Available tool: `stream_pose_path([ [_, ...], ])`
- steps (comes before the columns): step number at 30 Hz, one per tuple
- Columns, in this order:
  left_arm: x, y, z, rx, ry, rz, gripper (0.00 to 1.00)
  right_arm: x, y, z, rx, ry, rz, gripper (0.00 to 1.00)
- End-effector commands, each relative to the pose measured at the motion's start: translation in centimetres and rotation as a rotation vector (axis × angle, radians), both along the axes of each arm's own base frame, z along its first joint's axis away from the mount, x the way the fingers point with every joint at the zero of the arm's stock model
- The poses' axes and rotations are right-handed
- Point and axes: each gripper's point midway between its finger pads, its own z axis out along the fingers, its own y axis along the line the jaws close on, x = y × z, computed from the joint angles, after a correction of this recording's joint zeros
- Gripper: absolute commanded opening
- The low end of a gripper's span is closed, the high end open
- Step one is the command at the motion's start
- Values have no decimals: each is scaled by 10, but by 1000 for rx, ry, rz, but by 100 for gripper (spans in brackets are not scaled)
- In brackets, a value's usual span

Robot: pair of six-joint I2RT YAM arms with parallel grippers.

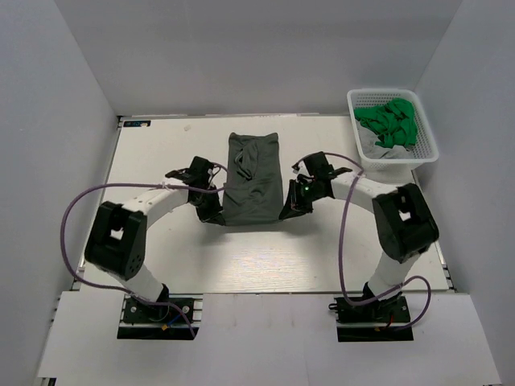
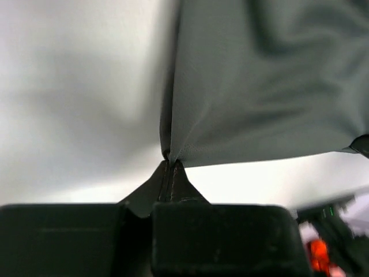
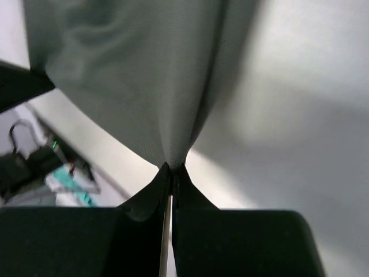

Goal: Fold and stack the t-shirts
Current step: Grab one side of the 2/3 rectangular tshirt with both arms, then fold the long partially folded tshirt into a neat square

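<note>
top: near corners of grey shirt hiding under L gripper & R gripper, fingertips not showing | basket: green shirts bunching up, count n/a | L wrist: shirt running off top+right edges, bkgd blurring, gear at btm right smearing | R wrist: shirt running off top edge, gear at left blurring

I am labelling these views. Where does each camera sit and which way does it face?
Top external: above and behind the robot, looking down at the table; left arm and right arm show.
Left wrist: on its arm, looking along the shut left gripper at the pinched grey t-shirt.
Right wrist: likewise, the right gripper pinching the other edge.
All three share the grey t-shirt.
</note>
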Motion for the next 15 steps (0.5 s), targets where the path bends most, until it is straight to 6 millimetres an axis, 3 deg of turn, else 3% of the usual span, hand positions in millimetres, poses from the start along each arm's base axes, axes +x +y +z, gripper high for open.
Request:
stream_pose_path([
  [1,-43,-2,51,-58,42,-55,0,-53,-7,46,58,79,102,0],
  [3,-55,1,65,-67,52,-59,0,-77,-15,48,54,148,118,0],
  [6,-78,0,97,-114,69,-84,0,-116,-23,72,113,217,160,0],
  [9,-92,-3,127,-171,63,-102,0,-143,-26,99,177,254,207,0],
  [12,-91,-5,146,-195,22,-118,0,-157,-28,119,238,251,243,0],
  [15,-73,-8,162,-196,-73,-123,0,-163,-24,139,336,253,259,0],
])
